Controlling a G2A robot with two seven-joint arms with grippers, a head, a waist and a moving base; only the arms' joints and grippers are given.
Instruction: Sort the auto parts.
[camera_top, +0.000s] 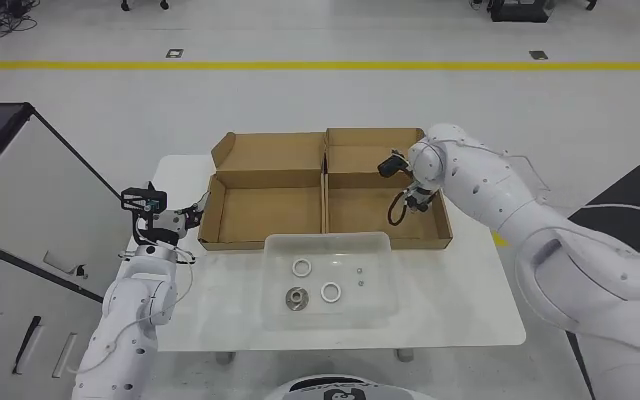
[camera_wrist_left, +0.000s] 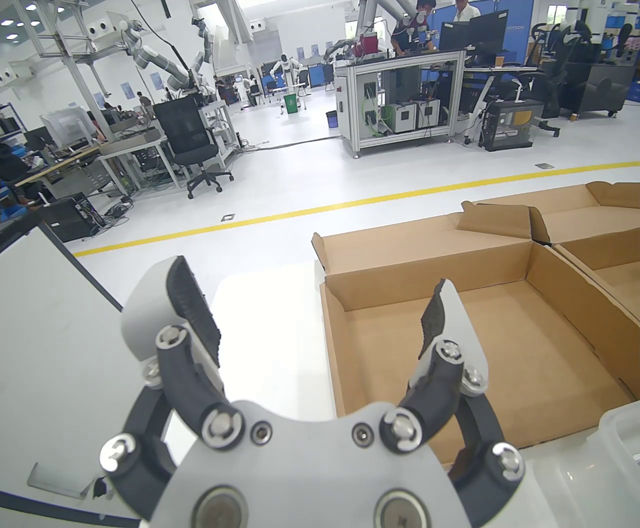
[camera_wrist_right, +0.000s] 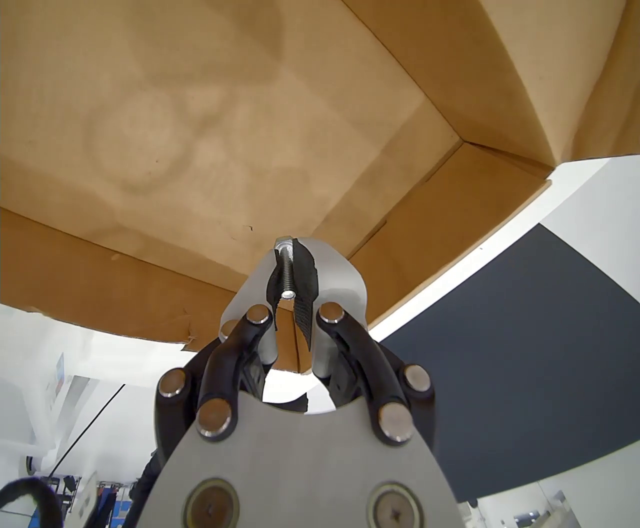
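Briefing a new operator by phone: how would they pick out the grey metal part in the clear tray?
On the white table, find the clear tray in front of the two cardboard boxes. The grey metal part lies in the tray's half nearer the robot, beside the white rings. It alone is dark and metallic.
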